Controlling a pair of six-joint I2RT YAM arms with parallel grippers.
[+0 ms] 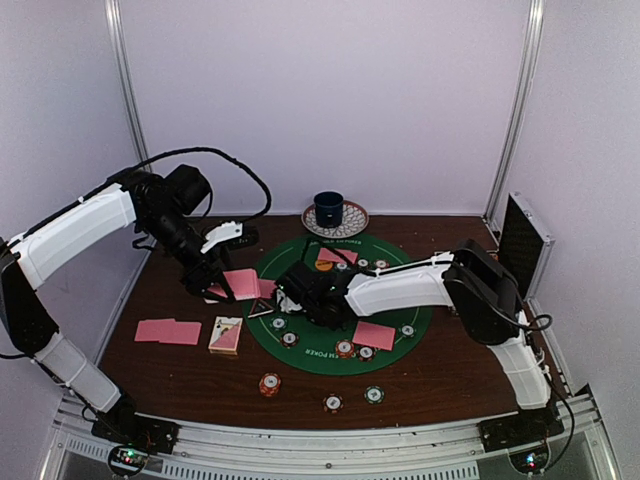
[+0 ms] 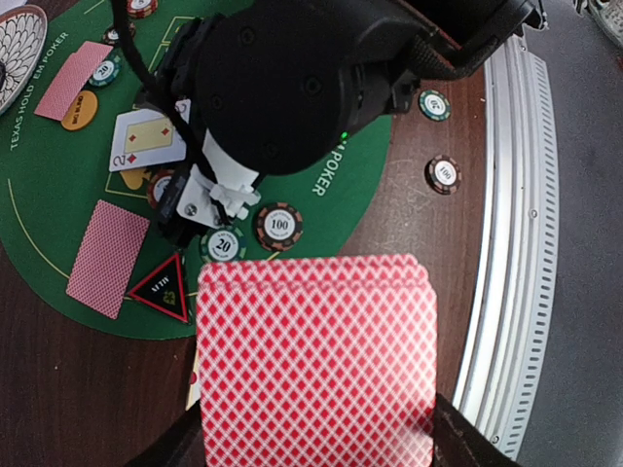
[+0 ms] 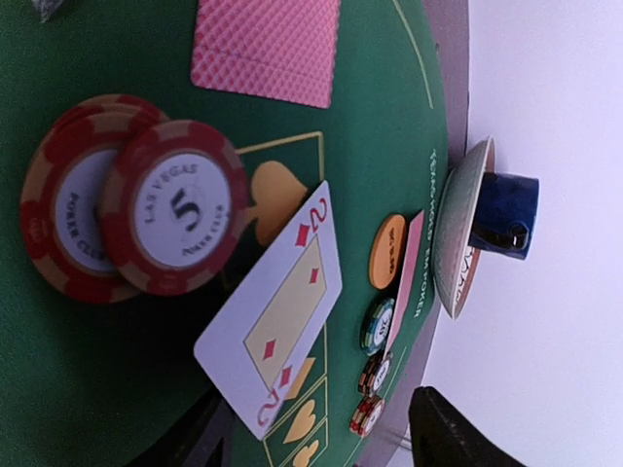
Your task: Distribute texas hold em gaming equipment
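Left tool [image 1: 215, 285] pinches a fanned stack of cards [image 2: 316, 360] over the edge of the mat [image 2: 39, 195] — right tool [image 3: 326, 433], fingers wide, hangs above a face-up two [image 3: 282, 311] lying on it — and a slack pinch could let the fan slide and spill

**Colour and pattern reference, play surface**
Round mat [image 2: 58, 185] green felt with white lettering and yellow suit marks, on dark brown tabletop [image 1: 200, 385]. Card stack [image 2: 316, 360] backed in pink-red and white diamond lattice. Face-up card [image 3: 277, 311] white with red diamonds and pale yellow panel. Chip [image 3: 175, 206] red with beige edge stripes, white centre. Triangle marker [image 2: 162, 289] black, red-bordered. Marker disc [image 3: 386, 251] orange. Cup [image 3: 501, 214] dark blue.
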